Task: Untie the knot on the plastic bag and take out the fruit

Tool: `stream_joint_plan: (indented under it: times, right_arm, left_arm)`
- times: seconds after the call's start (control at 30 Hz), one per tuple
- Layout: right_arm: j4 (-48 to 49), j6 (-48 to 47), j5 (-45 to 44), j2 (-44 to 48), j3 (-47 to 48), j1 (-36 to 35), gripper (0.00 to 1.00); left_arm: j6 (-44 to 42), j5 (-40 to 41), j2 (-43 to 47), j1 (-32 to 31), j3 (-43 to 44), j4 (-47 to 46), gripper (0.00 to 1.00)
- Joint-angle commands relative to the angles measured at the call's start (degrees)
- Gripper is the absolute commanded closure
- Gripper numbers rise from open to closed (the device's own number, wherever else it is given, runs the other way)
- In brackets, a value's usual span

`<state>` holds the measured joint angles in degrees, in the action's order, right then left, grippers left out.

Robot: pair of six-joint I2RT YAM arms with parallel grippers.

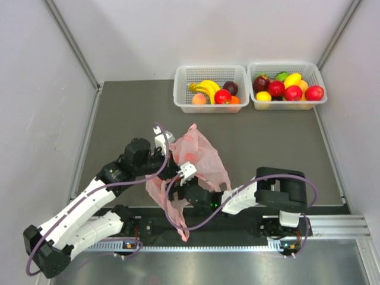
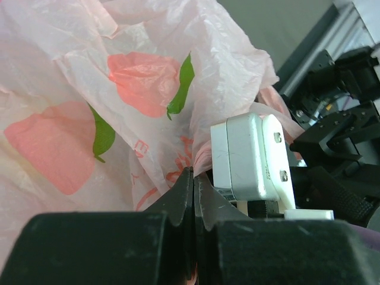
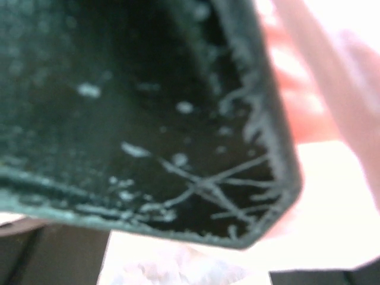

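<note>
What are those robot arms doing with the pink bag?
Two robot arms are working on a pink plastic bag in the middle of the table. The left gripper pinches a bunch of it shut. The right gripper is close beside it, its grip hidden. Two filled baskets stand at the back.

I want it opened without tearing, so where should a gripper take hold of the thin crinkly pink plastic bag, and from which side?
Probably the gathered folds at the near-left end of the thin crinkly pink plastic bag, from the near side. There the film bunches into a pinchable ridge; its bulging panels look slack. The left gripper is shut on such a fold.
</note>
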<state>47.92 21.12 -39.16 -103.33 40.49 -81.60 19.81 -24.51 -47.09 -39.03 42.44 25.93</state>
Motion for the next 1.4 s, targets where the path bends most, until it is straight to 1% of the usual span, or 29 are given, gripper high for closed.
stream_joint_plan:
  times: [0.0,0.1,0.13,0.3,0.37,0.43,0.5,0.53,0.57,0.63,0.67,0.73,0.77,0.8,0.83,0.97,1.17,1.2,1.23,1.27,1.3,1.33,1.37]
  right_arm:
    - [-4.4,1.7,13.4,-4.1,4.0,4.2,0.12]
    - [-5.1,2.9,15.8,-5.5,4.9,5.0,0.21]
    - [-5.4,3.0,16.0,-5.8,5.2,5.3,0.22]
    - [-11.5,5.0,14.4,-9.2,8.1,6.5,0.19]
    - [-12.8,5.8,14.4,-10.4,9.2,7.3,0.16]
    - [-14.2,6.3,14.6,-11.4,10.0,7.9,0.16]
    - [-13.1,6.1,15.5,-11.8,10.0,8.4,0.19]
    - [-12.5,5.9,16.1,-12.1,9.7,9.0,0.23]
    - [-11.9,5.9,17.6,-12.2,9.5,9.3,0.32]
    - [-11.4,5.9,19.1,-12.3,9.4,10.4,0.41]
    - [-11.2,5.6,19.5,-12.3,9.3,10.6,0.49]
    - [-10.8,5.4,19.6,-12.1,8.8,11.1,0.62]
    - [-10.7,5.3,19.6,-11.8,8.5,11.1,0.73]
    - [-10.4,5.2,19.5,-10.8,7.3,11.3,0.77]
    - [-9.3,5.2,19.5,-10.1,6.6,11.3,0.80]
    - [-6.6,4.9,19.9,-6.2,2.9,11.1,0.80]
    - [-5.7,4.5,18.6,-1.1,-1.2,9.9,0.93]
    - [-5.3,4.5,18.1,0.5,-1.8,9.4,0.93]
    - [-4.9,4.5,17.6,1.1,-2.3,9.3,0.80]
    - [-4.7,4.5,17.5,1.5,-2.6,9.1,0.63]
    - [-6.7,3.8,16.7,0.5,-0.7,8.9,0.29]
    - [-6.7,3.5,16.7,0.5,-0.7,8.9,0.23]
    - [-7.1,3.2,16.6,0.0,0.0,8.9,0.20]
  left_arm:
    - [2.4,-13.8,2.2,-2.6,0.4,-4.6,1.00]
    - [3.1,-14.0,2.6,-2.5,-0.2,-5.5,1.00]
    - [3.4,-14.3,2.8,-2.5,-0.4,-6.4,1.00]
    - [4.4,-15.1,3.2,-2.6,-1.6,-7.9,1.00]
    - [4.4,-15.4,3.4,-2.5,-1.7,-8.0,1.00]
    - [4.6,-15.5,3.4,-2.6,-1.9,-8.1,1.00]
    - [4.9,-15.7,3.4,-2.6,-2.2,-8.5,1.00]
    - [5.0,-15.8,3.4,-2.5,-2.3,-8.7,1.00]
    - [5.1,-16.0,3.4,-2.6,-2.4,-8.9,1.00]
    - [5.3,-16.2,3.4,-2.6,-2.5,-9.1,1.00]
    - [5.3,-16.2,3.4,-2.5,-2.6,-9.1,1.00]
    - [5.4,-16.4,3.6,-2.5,-2.8,-9.1,1.00]
    - [5.3,-16.3,3.6,-2.5,-2.9,-9.1,1.00]
    - [5.3,-16.4,3.7,-2.5,-3.0,-9.1,1.00]
    - [5.4,-16.3,3.8,-2.5,-3.1,-9.1,1.00]
    - [5.1,-16.1,3.8,-2.5,-3.2,-9.1,1.00]
    - [4.6,-15.7,3.8,-2.5,-2.4,-8.2,1.00]
    - [4.7,-15.7,3.9,-2.5,-2.3,-8.0,1.00]
    - [4.6,-15.5,4.0,-2.6,-2.2,-7.8,1.00]
    - [4.6,-15.2,4.1,-2.5,-1.9,-7.6,1.00]
    - [5.0,-15.0,4.1,-2.6,-1.6,-7.5,1.00]
    - [5.1,-15.0,4.1,-2.6,-1.6,-7.5,1.00]
    - [5.2,-15.0,4.2,-2.6,-1.3,-7.6,1.00]
